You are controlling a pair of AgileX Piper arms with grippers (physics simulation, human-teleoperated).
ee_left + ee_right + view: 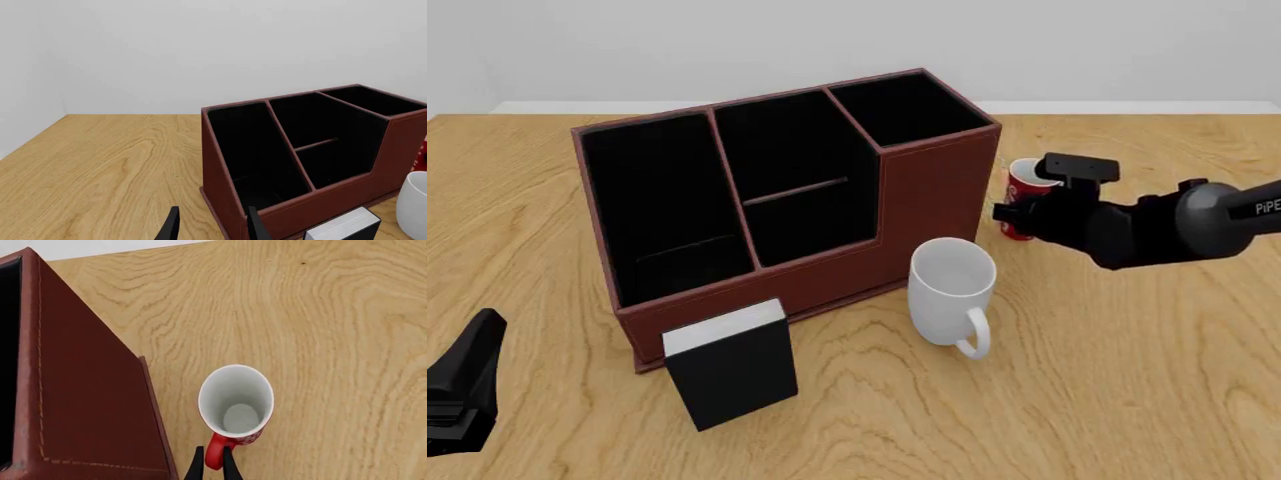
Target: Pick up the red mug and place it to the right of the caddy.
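The red mug (235, 405) stands upright on the table just right of the caddy (774, 200), close to its taller end. In the front view the red mug (1024, 183) is partly hidden behind my right gripper (1030, 212). In the right wrist view my right gripper (213, 465) is shut on the mug's red handle, one finger on each side. A sliver of the red mug (422, 152) shows past the caddy (300, 150) in the left wrist view. My left gripper (212, 220) is open and empty, near the table's front left (465, 390).
A larger plain white mug (952, 290) stands in front of the caddy's right end. A small black box with a white top (731, 365) stands in front of the caddy's left half. Both show in the left wrist view: mug (413, 205), box (343, 227).
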